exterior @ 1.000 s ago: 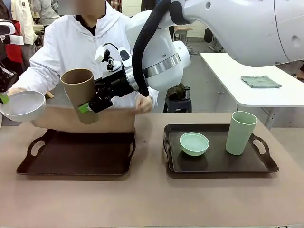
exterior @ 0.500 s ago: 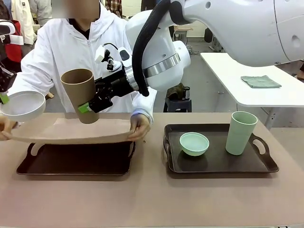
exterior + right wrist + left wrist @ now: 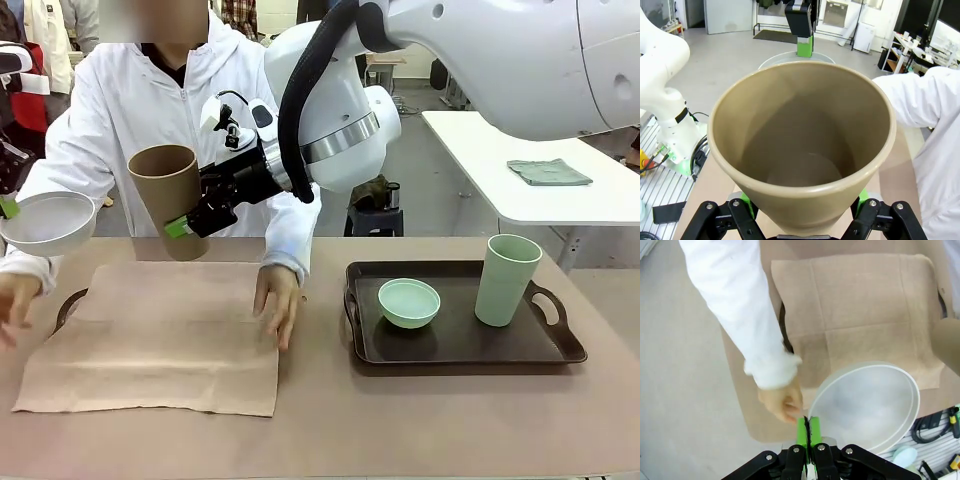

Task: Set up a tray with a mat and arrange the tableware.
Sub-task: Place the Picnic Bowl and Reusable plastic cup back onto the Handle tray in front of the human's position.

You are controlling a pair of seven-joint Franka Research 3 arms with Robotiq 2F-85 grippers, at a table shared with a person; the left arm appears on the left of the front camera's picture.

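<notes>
A tan mat lies spread over the left dark tray, covering nearly all of it and hanging past its front edge. The person's one hand is at the mat's right side, the other off the mat to the left. At the far left my left gripper is shut on the rim of the white bowl, held in the air; the left wrist view shows its pads pinching the bowl's edge above the mat. My right gripper clasps the tan-brown cup, tilted, above the mat's far edge; its mouth faces the right wrist camera.
The right tray carries a mint green bowl and a mint green cup. The person in a white coat leans over the table's far side. A white side table with a folded cloth stands behind on the right.
The person has brought the mat down from in front of the body and spread it flat over the left tray. Both arms have stayed still with their loads.
</notes>
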